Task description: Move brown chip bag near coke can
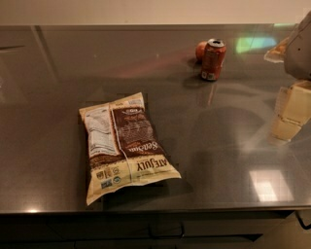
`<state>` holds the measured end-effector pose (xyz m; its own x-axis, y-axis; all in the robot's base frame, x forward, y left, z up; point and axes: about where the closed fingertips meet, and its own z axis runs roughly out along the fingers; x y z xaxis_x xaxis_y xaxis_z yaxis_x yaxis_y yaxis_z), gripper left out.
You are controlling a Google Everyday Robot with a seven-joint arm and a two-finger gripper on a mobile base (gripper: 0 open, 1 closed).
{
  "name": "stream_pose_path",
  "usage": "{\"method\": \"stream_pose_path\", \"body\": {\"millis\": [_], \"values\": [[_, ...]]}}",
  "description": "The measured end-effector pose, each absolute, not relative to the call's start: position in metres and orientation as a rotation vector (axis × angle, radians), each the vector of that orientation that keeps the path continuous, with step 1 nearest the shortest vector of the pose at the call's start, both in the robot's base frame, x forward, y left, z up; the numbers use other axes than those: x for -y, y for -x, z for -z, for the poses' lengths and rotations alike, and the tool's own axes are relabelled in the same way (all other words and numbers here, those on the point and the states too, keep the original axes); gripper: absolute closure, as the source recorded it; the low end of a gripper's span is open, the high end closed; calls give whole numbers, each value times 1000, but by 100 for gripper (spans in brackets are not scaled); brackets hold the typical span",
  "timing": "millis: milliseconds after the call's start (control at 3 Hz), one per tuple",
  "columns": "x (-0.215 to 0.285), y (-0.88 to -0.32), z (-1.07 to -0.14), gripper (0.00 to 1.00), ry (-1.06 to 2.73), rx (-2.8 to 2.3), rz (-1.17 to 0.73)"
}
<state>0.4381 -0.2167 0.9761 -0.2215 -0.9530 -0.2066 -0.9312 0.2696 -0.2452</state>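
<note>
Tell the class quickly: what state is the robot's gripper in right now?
The gripper: at the right edge over the counter, apart from the brown chip bag and coke can; it is open.

High near view down across the counter (48, 73), claw (291, 113) at right edge

Prob a kitchen or office breakroom imo: long dark glossy countertop (48, 160) vs a plain pale wall (121, 10), dark cabinet fronts (97, 232) underneath, brown chip bag (127, 146) + coke can (213, 59) out on top. Robot gripper (290, 114) hangs over the counter's right side.
</note>
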Motion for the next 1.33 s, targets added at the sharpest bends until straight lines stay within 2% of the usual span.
{"method": "stream_pose_path", "body": {"millis": [667,1333], "values": [[208,-436,-969,0,1739,-2210,41],[161,-421,-932,0,1838,-2138,-150]]}}
